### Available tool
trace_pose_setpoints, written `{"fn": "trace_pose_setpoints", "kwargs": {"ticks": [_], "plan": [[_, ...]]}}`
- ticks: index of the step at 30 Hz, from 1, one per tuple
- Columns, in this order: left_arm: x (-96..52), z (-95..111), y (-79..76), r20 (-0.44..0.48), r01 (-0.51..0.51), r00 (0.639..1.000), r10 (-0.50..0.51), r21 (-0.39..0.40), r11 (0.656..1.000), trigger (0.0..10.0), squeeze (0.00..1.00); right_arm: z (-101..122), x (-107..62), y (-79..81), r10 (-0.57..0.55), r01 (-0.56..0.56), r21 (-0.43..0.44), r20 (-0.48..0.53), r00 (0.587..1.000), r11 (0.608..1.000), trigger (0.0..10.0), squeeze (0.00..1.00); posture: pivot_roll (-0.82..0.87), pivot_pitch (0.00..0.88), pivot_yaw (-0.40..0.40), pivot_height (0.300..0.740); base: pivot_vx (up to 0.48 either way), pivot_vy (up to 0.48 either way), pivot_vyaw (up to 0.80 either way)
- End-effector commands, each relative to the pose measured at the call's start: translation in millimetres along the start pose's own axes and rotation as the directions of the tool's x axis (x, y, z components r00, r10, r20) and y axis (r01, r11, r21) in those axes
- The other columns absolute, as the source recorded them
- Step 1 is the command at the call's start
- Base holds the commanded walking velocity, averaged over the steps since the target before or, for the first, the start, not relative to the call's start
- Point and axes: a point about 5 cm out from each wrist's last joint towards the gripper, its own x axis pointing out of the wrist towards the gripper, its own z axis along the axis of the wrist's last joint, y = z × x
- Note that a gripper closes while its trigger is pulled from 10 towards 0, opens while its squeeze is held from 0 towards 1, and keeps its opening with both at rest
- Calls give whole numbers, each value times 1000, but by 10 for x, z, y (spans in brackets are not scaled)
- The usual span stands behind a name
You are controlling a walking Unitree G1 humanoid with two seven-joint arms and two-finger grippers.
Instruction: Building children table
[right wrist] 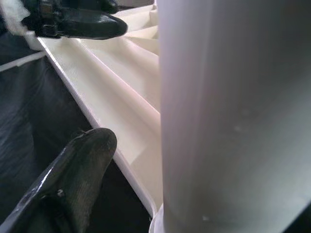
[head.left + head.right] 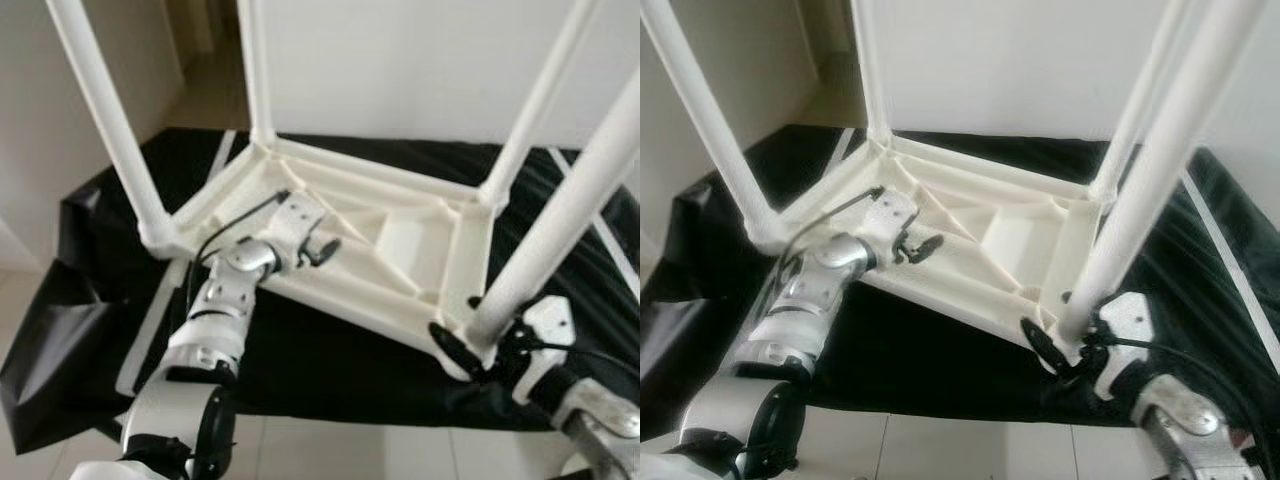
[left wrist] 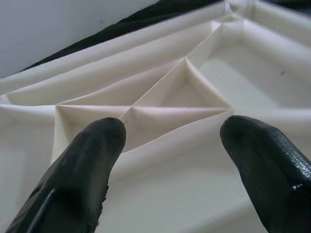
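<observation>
- Black sheet: covers the low surface on which the work lies; it reaches from the robot's far left to its far right, with pale tiled floor at the near edge.
- Table top (white plastic, upside down): lies flat on the sheet, ribbed underside facing up, roughly central in the eye views.
- Four legs: stand upright in the corner sockets. Near-left leg, far-left leg, far-right leg, near-right leg.
- Left gripper: reaches over the near-left rim and sits above the ribbing. In the left wrist view its two black fingers are spread apart, with nothing between them but the ribs beyond.
- Right gripper: at the near-right corner, beside the base of the near-right leg. The right wrist view shows one finger on the sheet side of the rim, and the leg close in front; the other finger is hidden, so whether it clasps the leg cannot be told.
- White wall: behind the table.
</observation>
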Motion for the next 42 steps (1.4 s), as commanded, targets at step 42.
{"fn": "trace_pose_setpoints", "kwargs": {"ticks": [42], "plan": [[-327,-135,-1019,162,398,913,-373,-162,903,10000,0,-25,262,-534,-91,94,-61,47,995,994,9373,0,-19,0,-35,740,0,0,0]]}}
